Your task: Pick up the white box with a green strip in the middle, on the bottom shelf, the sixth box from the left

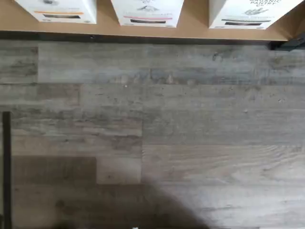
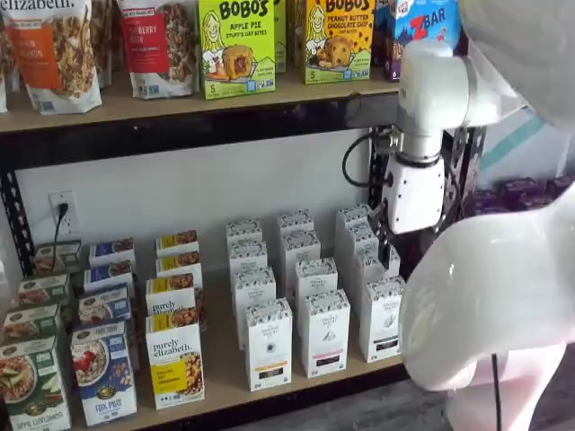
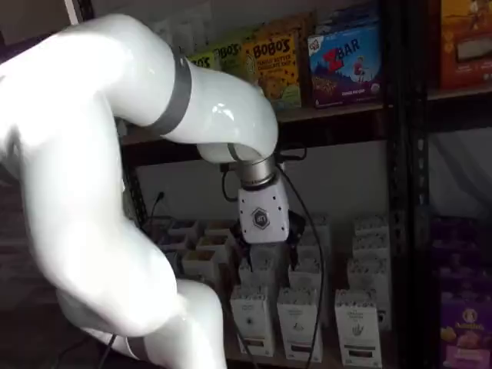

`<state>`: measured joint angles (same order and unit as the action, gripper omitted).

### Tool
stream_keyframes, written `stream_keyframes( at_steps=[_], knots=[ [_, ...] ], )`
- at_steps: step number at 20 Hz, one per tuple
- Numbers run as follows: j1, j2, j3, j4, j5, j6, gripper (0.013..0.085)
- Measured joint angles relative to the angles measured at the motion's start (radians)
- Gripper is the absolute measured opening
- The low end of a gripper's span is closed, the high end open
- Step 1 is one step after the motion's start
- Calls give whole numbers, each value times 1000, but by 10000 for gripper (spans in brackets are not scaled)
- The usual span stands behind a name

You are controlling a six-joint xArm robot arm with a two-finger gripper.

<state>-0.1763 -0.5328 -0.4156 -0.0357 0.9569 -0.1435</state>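
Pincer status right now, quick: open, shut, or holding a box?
Pincer: open by its setting, and its fingers show spread apart in the shelf views; it holds nothing, and the white box stands untouched on the bottom shelf.

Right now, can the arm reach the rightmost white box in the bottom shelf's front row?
Probably yes: the white box stands at the bottom shelf's open front edge, the gripper hanging over the floor in front of the shelf.
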Motion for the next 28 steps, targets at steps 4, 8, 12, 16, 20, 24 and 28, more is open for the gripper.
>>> stream_keyframes(
  at_steps=[4,8,12,16,20,24,28],
  knots=[
    [3,74,43,-29,-173,28,850],
    [16,171,45,-27,-281,42,850],
    [26,250,41,28,-363,8,850],
    [32,341,26,27,-429,16,850],
    [25,439,6,-46,-517,75,850],
    [18,514,-23,-21,-580,45,850],
    [8,597,-90,-4,-565,20,850]
  ],
)
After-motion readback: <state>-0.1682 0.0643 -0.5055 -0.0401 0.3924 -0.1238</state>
